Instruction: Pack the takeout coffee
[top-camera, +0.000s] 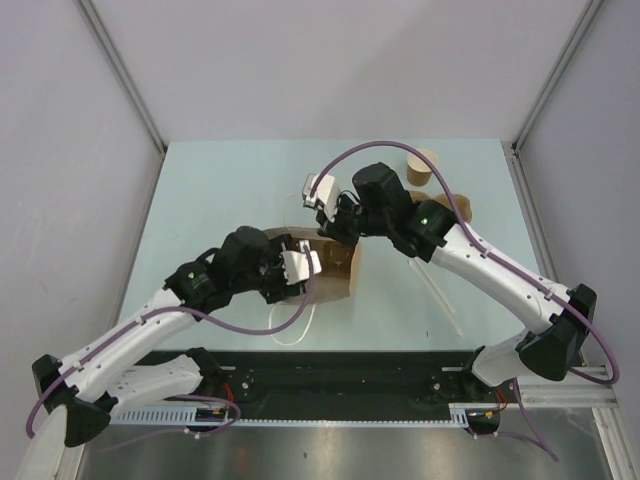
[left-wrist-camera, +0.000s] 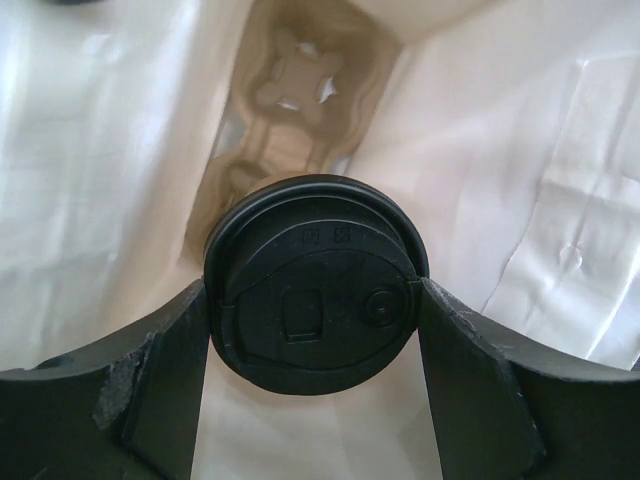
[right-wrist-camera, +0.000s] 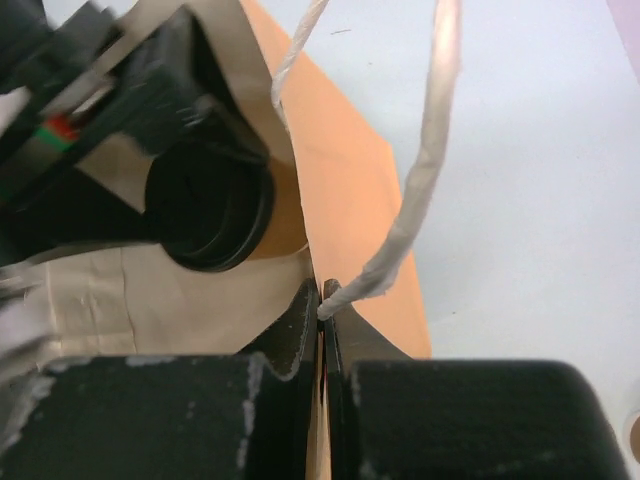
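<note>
My left gripper is shut on a kraft cup with a black lid and holds it inside the mouth of the brown paper bag. The bag's white lining surrounds the cup. The cardboard cup carrier lies deep in the bag beyond it. My right gripper is shut on the bag's rim, next to a white handle. The lidded cup also shows in the right wrist view. In the top view the left gripper and right gripper meet at the bag. A second kraft cup sits at the back right.
A brown object lies partly hidden behind the right arm. A white bag handle loops onto the table near the front edge. A thin white strip lies right of the bag. Grey walls enclose the table.
</note>
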